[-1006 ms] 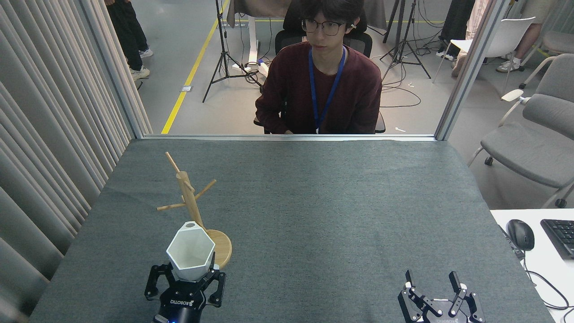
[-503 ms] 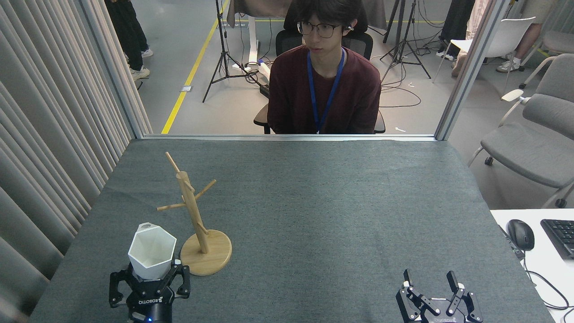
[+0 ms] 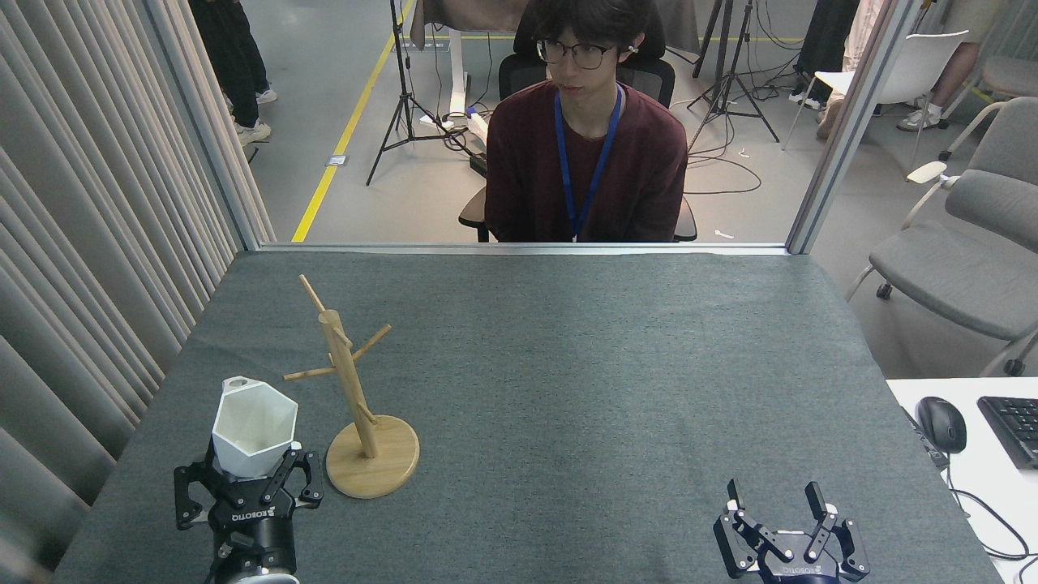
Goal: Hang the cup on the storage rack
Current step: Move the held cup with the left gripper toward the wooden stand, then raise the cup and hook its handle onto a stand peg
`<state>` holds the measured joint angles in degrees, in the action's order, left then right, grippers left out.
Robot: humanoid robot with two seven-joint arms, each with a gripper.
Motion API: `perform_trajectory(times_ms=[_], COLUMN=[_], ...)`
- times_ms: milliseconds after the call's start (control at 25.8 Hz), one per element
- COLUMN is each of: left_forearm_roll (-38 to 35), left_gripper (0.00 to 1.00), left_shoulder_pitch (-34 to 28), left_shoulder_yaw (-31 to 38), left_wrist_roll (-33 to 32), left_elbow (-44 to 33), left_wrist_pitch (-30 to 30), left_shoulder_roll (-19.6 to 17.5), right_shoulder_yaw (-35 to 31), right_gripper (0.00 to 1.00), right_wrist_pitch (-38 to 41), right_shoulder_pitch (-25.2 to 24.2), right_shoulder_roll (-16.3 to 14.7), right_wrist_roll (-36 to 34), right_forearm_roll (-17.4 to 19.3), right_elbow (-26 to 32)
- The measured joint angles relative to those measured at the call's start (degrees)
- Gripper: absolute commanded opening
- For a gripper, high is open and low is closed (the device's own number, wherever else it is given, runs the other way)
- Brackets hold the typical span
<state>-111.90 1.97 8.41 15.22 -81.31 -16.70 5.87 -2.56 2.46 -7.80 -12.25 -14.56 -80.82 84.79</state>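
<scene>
Left gripper (image 3: 247, 478) clamped on cup (image 3: 253, 427) base; right gripper (image 3: 780, 519) apart. Likely light, rigid, slick; storage rack (image 3: 353, 389) at 2 o'clock.

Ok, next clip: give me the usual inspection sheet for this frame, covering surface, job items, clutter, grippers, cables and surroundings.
Surface: table covered in grey felt, flat.
Job's things: white cup held upright, left of the storage rack, not hung; its handle points away from the robot. The rack stands upright with all visible pegs bare.
Clutter: nothing seen on the felt.
Grippers: left gripper shut on the cup's lower part; right gripper open, holding nothing, low at the near right.
Cables: none on the table; some on the floor beyond by the tripods, and one by the mouse.
Surroundings: seated person facing the far edge, curtain on the left, chair on the right.
</scene>
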Motion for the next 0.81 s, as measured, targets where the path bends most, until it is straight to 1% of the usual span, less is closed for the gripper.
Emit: perform_trajectory(times_ms=[348, 658, 813], left_forearm_roll=[-5.3, -9.2, -10.3], left_gripper=[0.6, 0.6, 0.63], left_shoulder_pitch=[2.9, 3.9, 4.8], left_shoulder_yaw=[-0.4, -1.8, -1.9], left_wrist_roll=[0.1, 1.7, 1.9], left_elbow=[1.5, 5.5, 6.5], left_wrist_pitch=[-0.3, -1.8, -2.1], left_shoulder_roll=[0.5, 0.7, 0.7], right_shoulder_yaw=[-0.1, -0.3, -0.3], right_gripper=[0.99, 0.99, 0.99], right_wrist_pitch=[-0.1, -0.3, -0.3], right_shoulder_pitch=[0.1, 0.8, 0.9], right_shoulder_roll=[0.0, 0.1, 0.4], right_wrist_roll=[0.1, 0.0, 0.0], right_forearm_roll=[0.0, 0.2, 0.2], right_elbow=[-0.1, -0.1, -0.2])
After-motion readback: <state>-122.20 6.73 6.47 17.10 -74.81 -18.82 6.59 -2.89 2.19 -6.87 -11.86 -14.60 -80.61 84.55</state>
